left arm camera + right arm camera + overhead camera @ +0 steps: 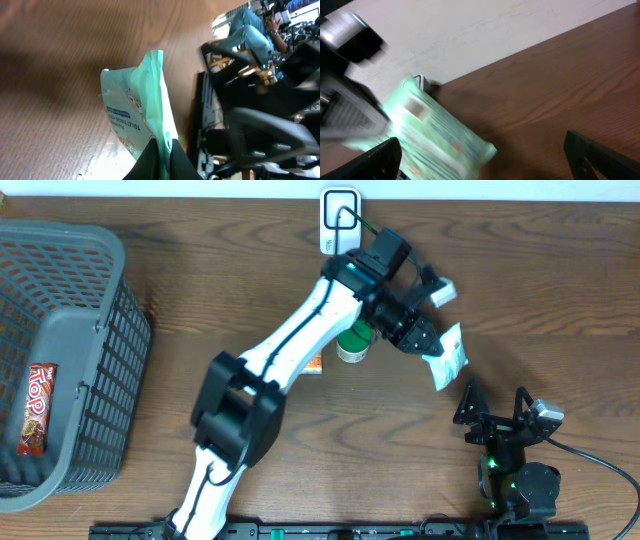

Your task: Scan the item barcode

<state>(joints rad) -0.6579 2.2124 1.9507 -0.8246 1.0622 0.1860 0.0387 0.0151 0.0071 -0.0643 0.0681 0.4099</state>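
The left gripper (418,338) is clamped on one end of a mint-green pack of wipes (447,356). Its wrist view shows the two dark fingers pinching the pack's sealed edge, with the printed face turned toward the camera. The pack hangs above the wood on the robot's right side, clear of the green tub (352,345) and the small orange packet (314,365) lying under the arm. The right gripper (495,408) has its jaws wide apart and holds nothing. It sits just nearer the robot than the pack, pointing at it, and in its own view the pack fills the lower left, with a pale label patch showing (too blurred to say whether it is the barcode). From above, the pack's long axis runs roughly away from the robot, leaning a little to one side, with the free end toward the right arm. The coming move likely depends on which face points at the reader. A white box with a cable (340,220) stands at the far edge, well apart, and may be the scanner.
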